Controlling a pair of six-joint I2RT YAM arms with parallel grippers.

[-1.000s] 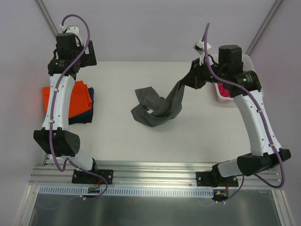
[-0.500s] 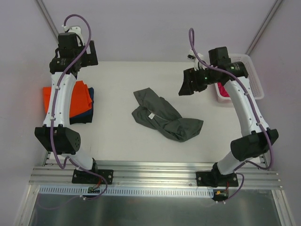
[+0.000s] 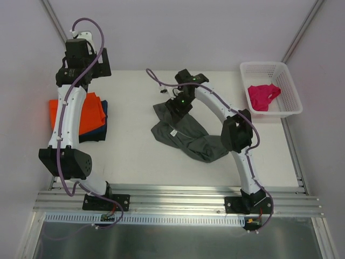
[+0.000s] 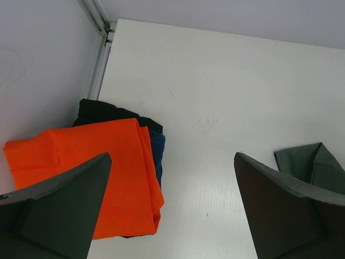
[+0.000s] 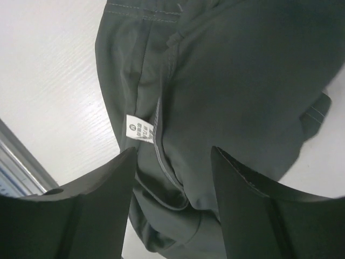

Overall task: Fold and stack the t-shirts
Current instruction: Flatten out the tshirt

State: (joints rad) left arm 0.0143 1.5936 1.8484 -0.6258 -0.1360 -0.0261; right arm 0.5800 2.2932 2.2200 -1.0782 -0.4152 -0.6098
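Note:
A dark grey t-shirt point(image 3: 188, 139) lies crumpled in the middle of the table. My right gripper point(image 3: 177, 103) hangs low over its far end, open. In the right wrist view the jaws point(image 5: 172, 167) straddle grey folds point(image 5: 242, 81) beside a white label point(image 5: 141, 131), with nothing pinched. A folded orange t-shirt point(image 3: 89, 114) rests on a navy one point(image 3: 99, 132) at the left edge. A magenta-pink t-shirt point(image 3: 262, 96) sits in the white basket point(image 3: 288, 105). My left gripper point(image 3: 86, 60) is raised at the far left, open point(image 4: 172, 162) and empty above the orange t-shirt point(image 4: 97, 172).
The white lattice basket stands at the far right corner of the table. Metal frame posts point(image 3: 54, 21) rise at both far corners. The right arm's elbow point(image 3: 236, 135) hangs over the grey shirt's right end. A corner of the grey shirt point(image 4: 318, 164) shows in the left wrist view.
The right gripper opened and dropped the grey t-shirt, which now lies on the table. The right arm then swung from beside the basket to over the shirt. The left arm stayed put.

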